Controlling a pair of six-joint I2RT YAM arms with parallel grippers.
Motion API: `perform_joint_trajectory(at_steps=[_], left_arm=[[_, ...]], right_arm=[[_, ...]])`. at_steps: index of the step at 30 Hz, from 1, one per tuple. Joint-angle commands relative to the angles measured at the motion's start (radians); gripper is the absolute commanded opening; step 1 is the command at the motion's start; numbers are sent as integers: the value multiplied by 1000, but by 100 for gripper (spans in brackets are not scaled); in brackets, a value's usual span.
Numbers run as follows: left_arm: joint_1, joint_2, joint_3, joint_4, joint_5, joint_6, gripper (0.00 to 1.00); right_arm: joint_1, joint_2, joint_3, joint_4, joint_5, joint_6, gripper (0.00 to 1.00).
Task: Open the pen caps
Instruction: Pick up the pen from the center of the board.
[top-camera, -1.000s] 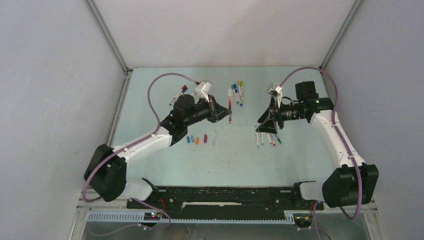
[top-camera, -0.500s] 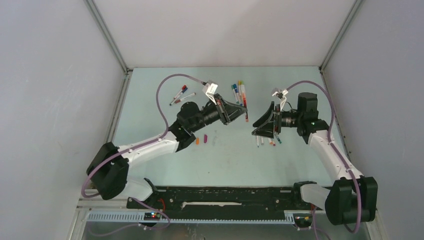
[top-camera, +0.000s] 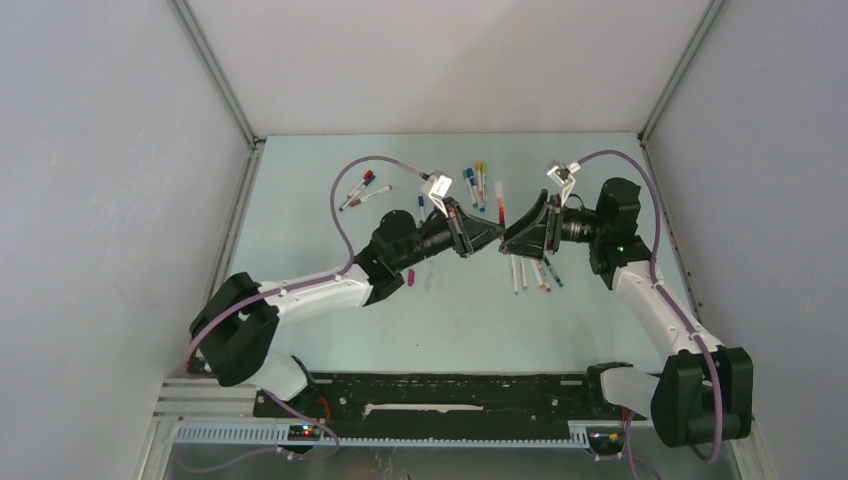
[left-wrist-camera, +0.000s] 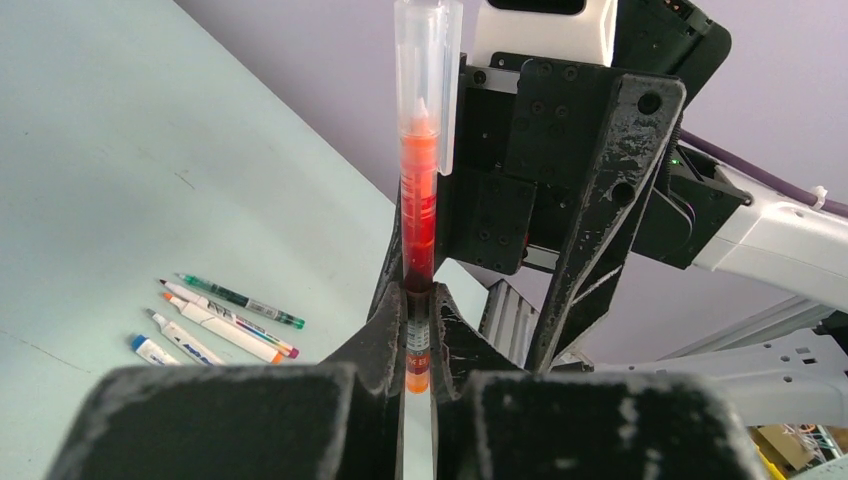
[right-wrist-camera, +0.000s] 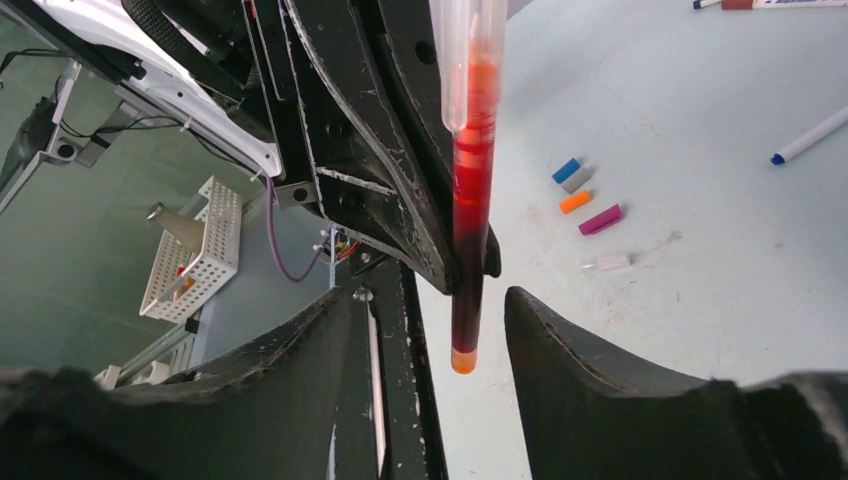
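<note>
My left gripper (left-wrist-camera: 418, 300) is shut on the lower barrel of a red-orange pen (left-wrist-camera: 420, 200), which stands upright above the table. A clear cap (left-wrist-camera: 428, 70) covers its tip. In the top view the left gripper (top-camera: 489, 232) and right gripper (top-camera: 511, 233) meet nose to nose at the table's middle, with the pen (top-camera: 498, 205) between them. My right gripper (right-wrist-camera: 425, 298) is open, its jaws wide on either side of the pen's barrel (right-wrist-camera: 470, 220) without touching it. The clear cap (right-wrist-camera: 468, 60) is above the jaws.
Loose caps lie on the table: blue (right-wrist-camera: 567, 170), grey (right-wrist-camera: 578, 180), orange (right-wrist-camera: 575, 201), purple (right-wrist-camera: 600, 219), clear (right-wrist-camera: 607, 263). Uncapped pens (top-camera: 530, 272) lie under the right gripper. Capped pens lie at the back (top-camera: 476, 183) and back left (top-camera: 362, 188).
My left arm has carried the red pen right and towards the centre. My right gripper has swung left to meet it, and its open jaws now straddle the pen.
</note>
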Motion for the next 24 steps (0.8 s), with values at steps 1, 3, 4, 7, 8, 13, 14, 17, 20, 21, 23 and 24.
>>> perform_joint_trajectory(at_steps=[1, 3, 4, 7, 8, 13, 14, 17, 20, 21, 23, 24], left_arm=[[-12, 6, 65, 58, -13, -15, 0], [-14, 6, 64, 60, -15, -17, 0], [-15, 5, 62, 62, -16, -17, 0], [-15, 5, 59, 71, -18, -21, 0], [-15, 5, 59, 73, -19, -21, 0], [-17, 2, 54, 87, -21, -30, 0], [-17, 0, 54, 88, -22, -30, 0], [-18, -3, 51, 90, -21, -30, 0], [-19, -4, 53, 92, -19, -30, 0], [-19, -5, 52, 92, -19, -30, 0], [-20, -5, 53, 95, -16, -32, 0], [-19, -8, 53, 95, -13, -32, 1]], right_arm=[[10, 14, 12, 57, 6, 40, 58], [11, 14, 12, 45, 9, 29, 56], [13, 13, 12, 37, 11, 22, 55], [18, 11, 12, 15, 12, 1, 54], [21, 11, 12, 9, 14, -5, 53], [27, 16, 11, -15, 19, -29, 47], [28, 18, 11, -20, 20, -33, 46], [30, 18, 12, -15, 21, -31, 35], [30, 21, 12, -2, 22, -20, 11], [30, 21, 12, 0, 24, -17, 1], [29, 20, 11, 1, 25, -13, 0], [28, 19, 12, 0, 23, -14, 0]])
